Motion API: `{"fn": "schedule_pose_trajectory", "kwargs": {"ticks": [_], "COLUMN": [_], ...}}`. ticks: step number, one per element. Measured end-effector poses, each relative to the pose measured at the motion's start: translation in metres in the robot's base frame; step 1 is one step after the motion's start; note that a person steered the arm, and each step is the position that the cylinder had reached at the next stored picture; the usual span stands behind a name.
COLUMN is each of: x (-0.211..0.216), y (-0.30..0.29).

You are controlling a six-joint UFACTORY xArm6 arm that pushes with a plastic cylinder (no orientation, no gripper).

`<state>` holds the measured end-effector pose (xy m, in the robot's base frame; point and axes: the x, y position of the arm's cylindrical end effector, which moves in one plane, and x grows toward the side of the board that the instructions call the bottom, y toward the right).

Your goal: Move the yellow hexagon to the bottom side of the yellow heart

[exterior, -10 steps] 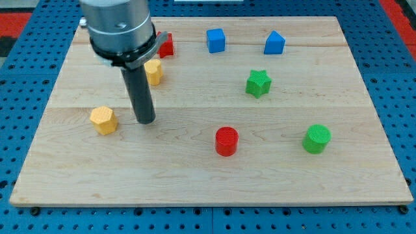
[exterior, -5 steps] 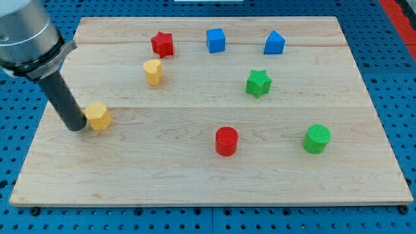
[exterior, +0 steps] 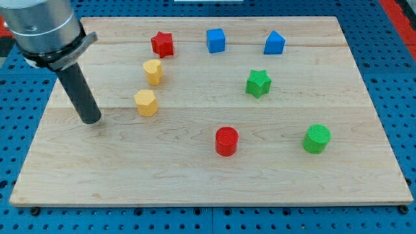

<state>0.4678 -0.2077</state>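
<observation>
No brand, label or writing is being shown anywhere. A pale wooden table [exterior: 195, 169] is being displayed on a blue perforated base [exterior: 403, 97], with a red strip being glimpsed at the view's top right corner.

The yellow hexagon [exterior: 146, 103] is being seen just below the yellow heart [exterior: 153, 71], toward the table's left edge, apart from it. My tip [exterior: 91, 120] is being rested on the table left of the hexagon, clear of it; the end effector is a plain rod with nothing to open or close.

A red star [exterior: 162, 44], blue cube [exterior: 216, 39] and another blue block [exterior: 273, 43] are being lined along the top edge. A green star [exterior: 258, 83], red cylinder [exterior: 227, 141] and green cylinder [exterior: 316, 138] are being shown toward the right.
</observation>
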Motion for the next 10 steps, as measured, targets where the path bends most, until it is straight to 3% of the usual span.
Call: {"fn": "schedule_pose_trajectory", "kwargs": {"ticks": [6, 10], "x": [-0.032, -0.033], "y": [-0.012, 0.071]}}
